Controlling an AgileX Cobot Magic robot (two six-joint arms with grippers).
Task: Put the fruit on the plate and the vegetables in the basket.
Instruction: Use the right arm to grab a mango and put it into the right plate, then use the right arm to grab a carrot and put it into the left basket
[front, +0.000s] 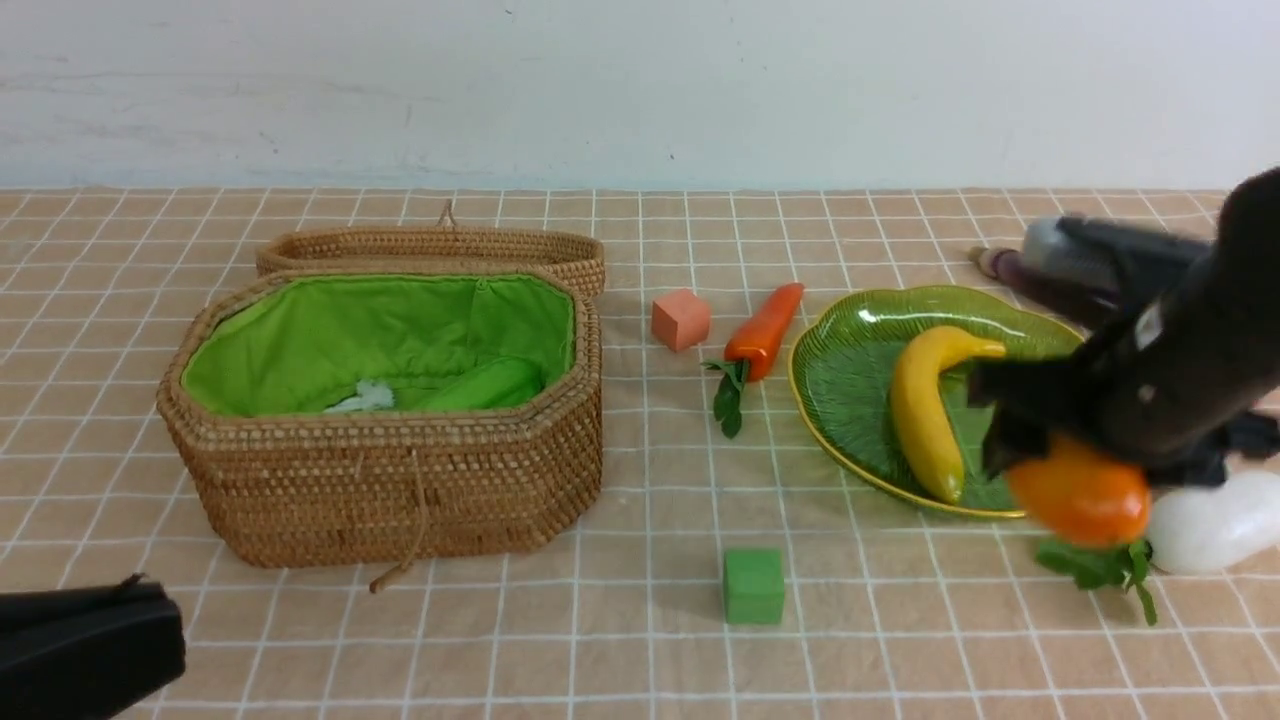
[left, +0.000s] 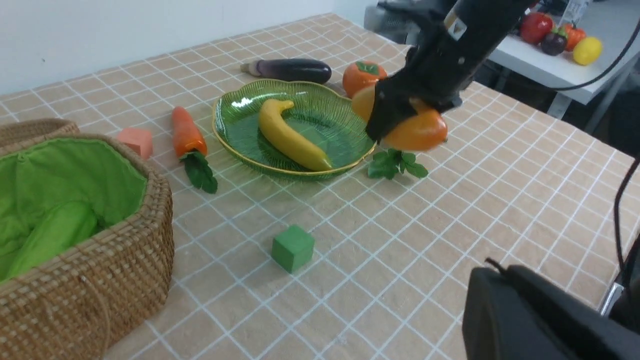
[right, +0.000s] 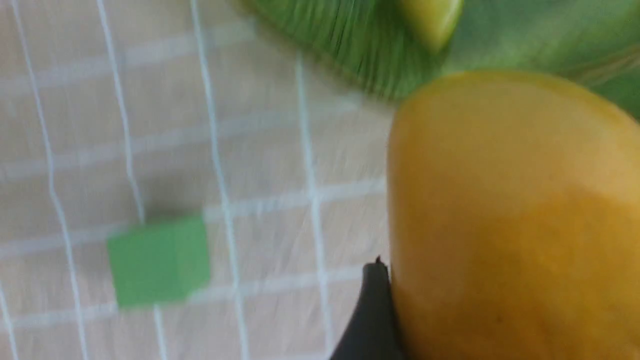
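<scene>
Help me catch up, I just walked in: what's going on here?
The right arm holds the mango in its jaws at the edge of the plate; the banana lies on it. The cucumber is in the basket. Carrot, eggplant, radish and persimmon are on the table. The left arm sits aside, jaws shut.

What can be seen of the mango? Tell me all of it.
The mango is a smooth, glossy oval, yellow on one side shading to orange-red on the other, plastic-looking and whole. The right claw grips it; one of its black fingers lies against the skin. It seems lifted off the table, roughly level, just beside the plate's near right rim and above the radish leaves. Nothing else touches it.
</scene>
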